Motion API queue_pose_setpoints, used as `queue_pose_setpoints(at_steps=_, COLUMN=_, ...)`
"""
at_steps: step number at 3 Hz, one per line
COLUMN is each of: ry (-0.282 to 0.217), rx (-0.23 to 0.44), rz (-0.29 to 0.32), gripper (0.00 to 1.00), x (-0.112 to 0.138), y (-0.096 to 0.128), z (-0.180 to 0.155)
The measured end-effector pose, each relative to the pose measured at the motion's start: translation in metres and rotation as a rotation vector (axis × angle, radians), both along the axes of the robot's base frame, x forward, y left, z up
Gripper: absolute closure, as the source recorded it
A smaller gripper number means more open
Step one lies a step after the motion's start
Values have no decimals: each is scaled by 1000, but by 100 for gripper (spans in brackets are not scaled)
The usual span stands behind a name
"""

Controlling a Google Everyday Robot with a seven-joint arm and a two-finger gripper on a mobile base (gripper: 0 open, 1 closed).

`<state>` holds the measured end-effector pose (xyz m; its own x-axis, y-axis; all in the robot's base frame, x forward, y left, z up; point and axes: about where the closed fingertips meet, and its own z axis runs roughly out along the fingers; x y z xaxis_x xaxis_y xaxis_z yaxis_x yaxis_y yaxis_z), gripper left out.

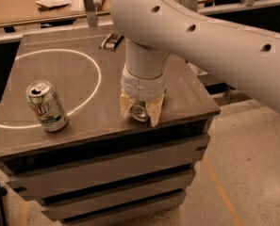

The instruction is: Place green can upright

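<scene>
The green can (140,112) lies on its side near the front right edge of the dark table (83,126), its silver end facing the camera. Little of its green body shows. My gripper (141,110) comes straight down on it from above. The two pale fingers (126,107) are closing in on the can's left and right sides, but the gripper is not yet shut on it. The white wrist and arm hide the rest of the can.
A paler silver-white can (46,106) stands upright at the table's front left, on a white ring marking (94,60). A small black object (111,40) lies at the back. A cluttered bench (45,4) runs behind. Floor lies to the right.
</scene>
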<state>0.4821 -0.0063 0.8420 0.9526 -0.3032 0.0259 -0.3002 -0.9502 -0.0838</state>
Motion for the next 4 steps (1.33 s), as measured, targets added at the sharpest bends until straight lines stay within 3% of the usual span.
queue_pose_setpoints(at_steps=1, ry=-14, rx=-17, rz=23, gripper=87, x=0, y=5, z=3)
queue_pose_setpoints(at_steps=2, ry=-27, rx=-20, rz=37, gripper=97, x=1, y=9, z=10)
queue_pose_setpoints(at_steps=3, ry=-37, rx=2, rz=35, gripper=100, x=5, y=12, z=22)
queue_pose_setpoints(at_steps=4, ry=-9, rx=85, rz=-3, gripper=100, x=13, y=12, z=38)
